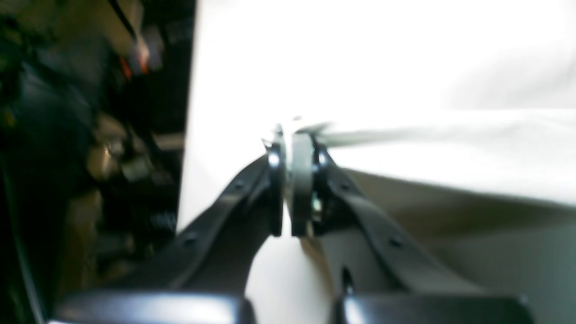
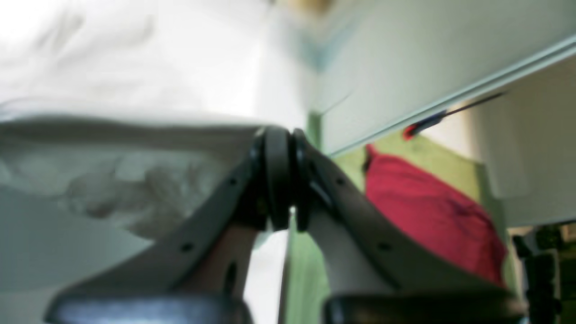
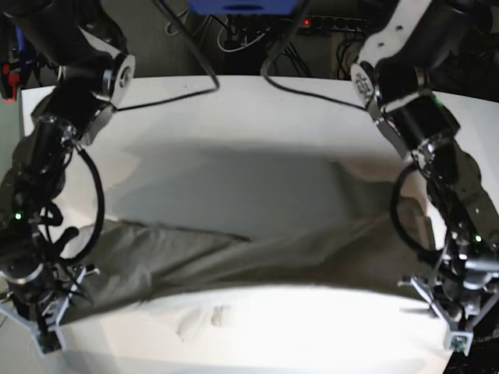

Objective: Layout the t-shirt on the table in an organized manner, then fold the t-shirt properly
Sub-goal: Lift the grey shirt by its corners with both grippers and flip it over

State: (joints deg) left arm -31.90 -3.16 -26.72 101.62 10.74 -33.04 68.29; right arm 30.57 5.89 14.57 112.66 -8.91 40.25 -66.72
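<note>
You had both arms raised high at the near edge of the table [image 3: 234,101], one at each lower corner of the base view, with the t-shirt [image 3: 257,257] stretched between them as a wide grey-beige band running across the near half of the tabletop. Your left gripper [image 1: 292,180] had its jaws pressed together on a thin edge of the t-shirt [image 1: 450,153], the cloth pulled taut and running off to the right of that wrist view (the picture was blurred, but the fabric clearly entered between the pads). Your right gripper [image 2: 283,180] was likewise pressed together, with the t-shirt [image 2: 135,135] spreading away from the jaws to the left; cloth reached right up to the pads, though the blur hid the exact pinch. In the base view the left gripper [image 3: 456,312] sat at the lower right and the right gripper [image 3: 43,304] at the lower left, each at one end of the shirt. The cloth's near edge looked brightly lit and lifted, and the darker far part lay wrinkled on the white surface.
</note>
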